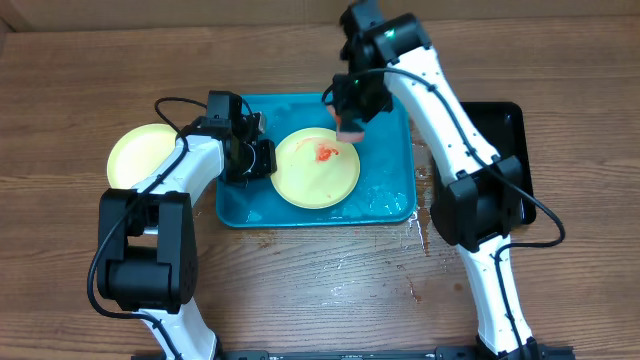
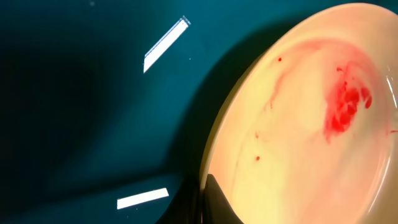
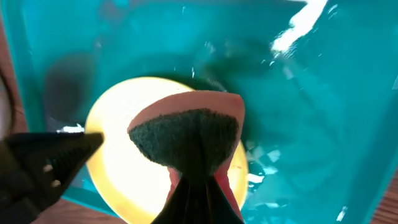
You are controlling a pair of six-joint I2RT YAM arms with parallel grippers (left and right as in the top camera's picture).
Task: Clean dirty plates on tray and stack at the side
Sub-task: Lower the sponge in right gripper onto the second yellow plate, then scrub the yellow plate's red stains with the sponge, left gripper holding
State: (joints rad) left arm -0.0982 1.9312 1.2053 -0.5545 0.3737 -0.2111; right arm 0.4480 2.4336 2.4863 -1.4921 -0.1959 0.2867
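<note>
Overhead view carried the main worry: the dirty plate (image 1: 316, 170) lay held only by its rim inside the tray (image 1: 385, 205), near its middle. A sideways scrub could have skated it into the tray's rim or tipped it if nothing pinned it. The tray floor looked wet and glossy, which would have made sliding easier. Pressing off-centre could also have smeared the red sauce (image 2: 345, 106) outward instead of lifting it.

The right pincer (image 1: 350, 120) was closed tight on a sponge (image 3: 186, 130), the pink body squeezed between its fingers and the dark scouring face fanned out below. It hung above the plate's edge towards the tray's far wall, and contact with the plate could not be told. The left pincer (image 1: 258, 158) sat at the plate's rim on the tray side nearest the left arm. Both fingers (image 2: 217, 202) showed closed on that rim.

A second plate (image 1: 140, 152) rested on the bench (image 1: 300, 290) outside the tray, beyond that same side
</note>
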